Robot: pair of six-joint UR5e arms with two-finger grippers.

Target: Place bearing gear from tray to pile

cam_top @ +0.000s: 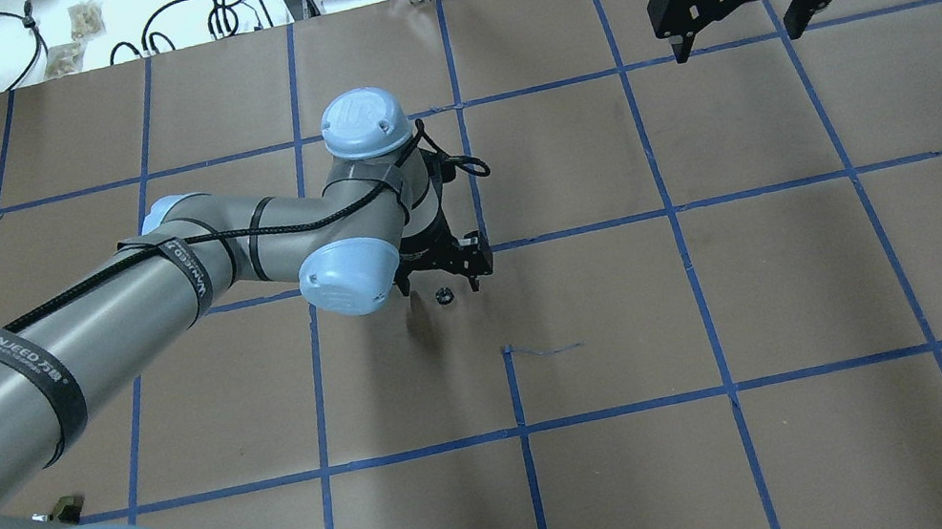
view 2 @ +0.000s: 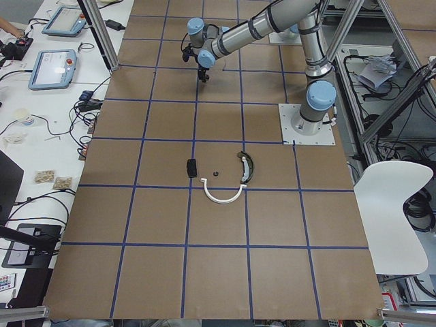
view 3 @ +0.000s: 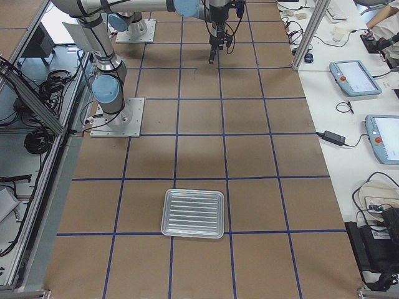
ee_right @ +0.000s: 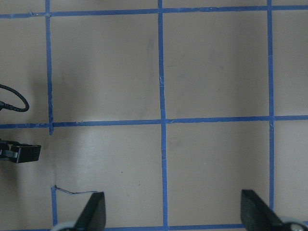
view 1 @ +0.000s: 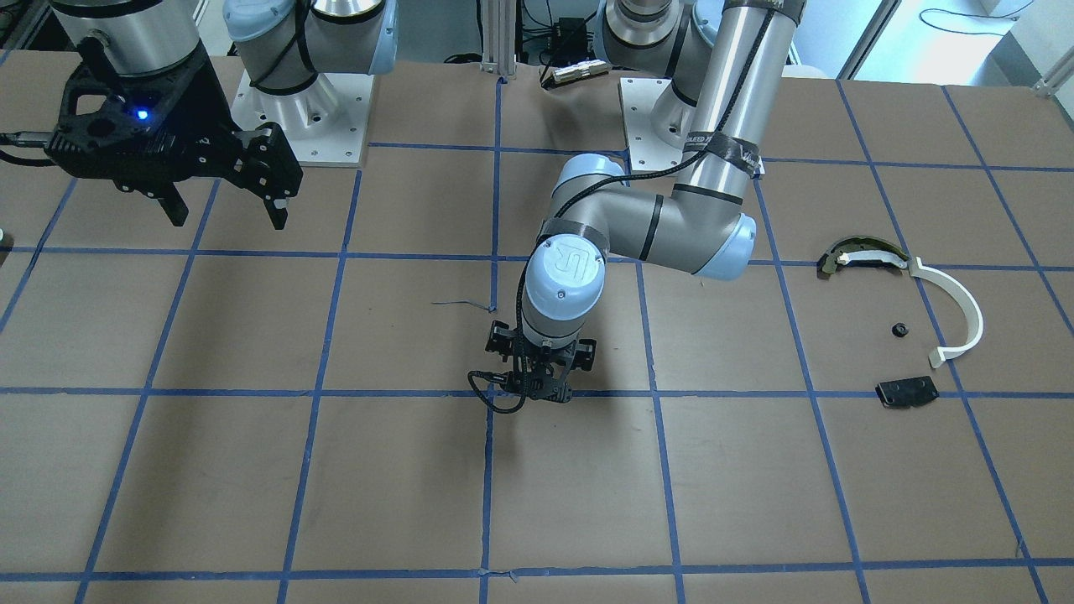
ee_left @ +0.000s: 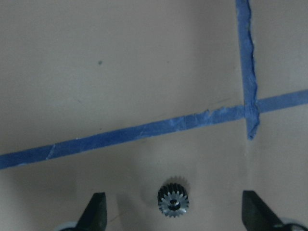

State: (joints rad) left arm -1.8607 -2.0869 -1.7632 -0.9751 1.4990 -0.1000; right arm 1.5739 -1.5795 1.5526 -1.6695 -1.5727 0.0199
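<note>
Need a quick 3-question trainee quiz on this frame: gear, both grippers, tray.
1. True or false: the left gripper is shut on the gear.
2. Fill in: the right gripper holds ____.
3. Pick one. The gear lies: A) in the tray; B) on the table, between the left gripper's open fingers; C) in the right gripper.

Key: 1 false, since the fingers are apart and clear of the gear; 2 nothing; 3 B, and the tray is empty.
</note>
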